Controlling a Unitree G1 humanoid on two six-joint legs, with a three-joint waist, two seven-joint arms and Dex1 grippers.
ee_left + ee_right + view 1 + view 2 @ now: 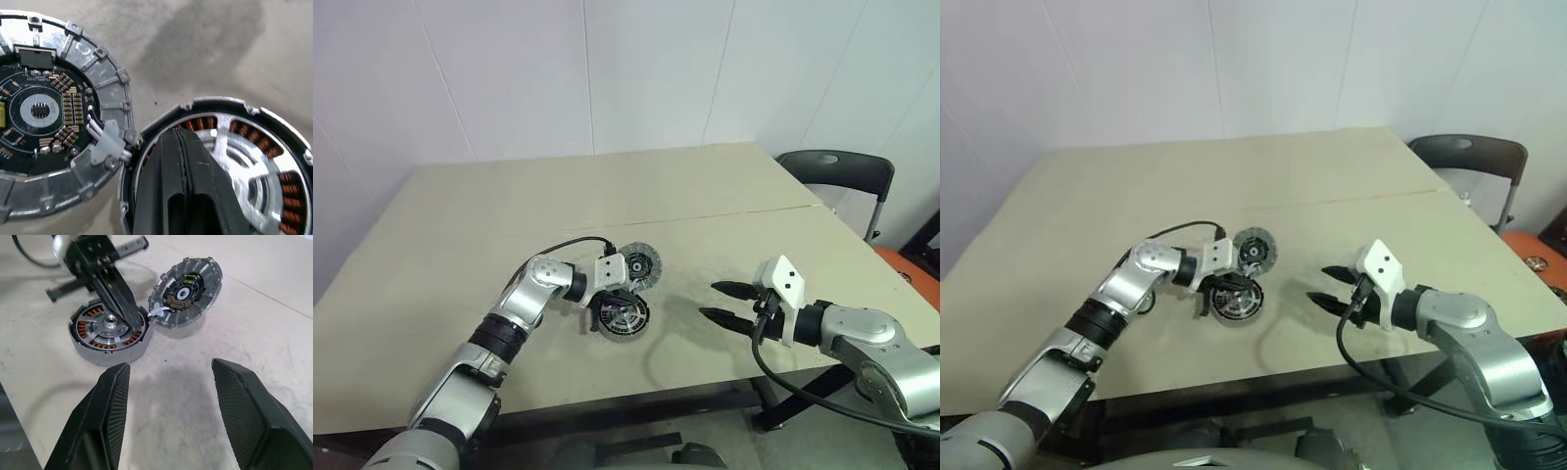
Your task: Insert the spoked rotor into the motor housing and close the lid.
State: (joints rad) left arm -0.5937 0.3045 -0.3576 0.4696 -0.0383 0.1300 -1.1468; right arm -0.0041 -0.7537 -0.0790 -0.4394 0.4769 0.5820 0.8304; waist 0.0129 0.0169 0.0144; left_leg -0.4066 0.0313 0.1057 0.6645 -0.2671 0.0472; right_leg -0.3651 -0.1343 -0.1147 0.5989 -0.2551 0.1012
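Head views: motor housing (621, 315) sits on the beige table (460, 245), silver spoked rotor (110, 328) already inside its copper winding ring. Lid (640, 266) is just behind the housing, touching its rim, tilted, circuit face showing. Left gripper (604, 311) pressed together, tips on the housing. Right gripper (722, 302) spread, empty, well right of the housing. Dark chair (837, 174) beyond the table's far corner, white wall behind. Left wrist: white wires (105, 144) bridge lid and housing. Right wrist: ribbed grey lid rim.
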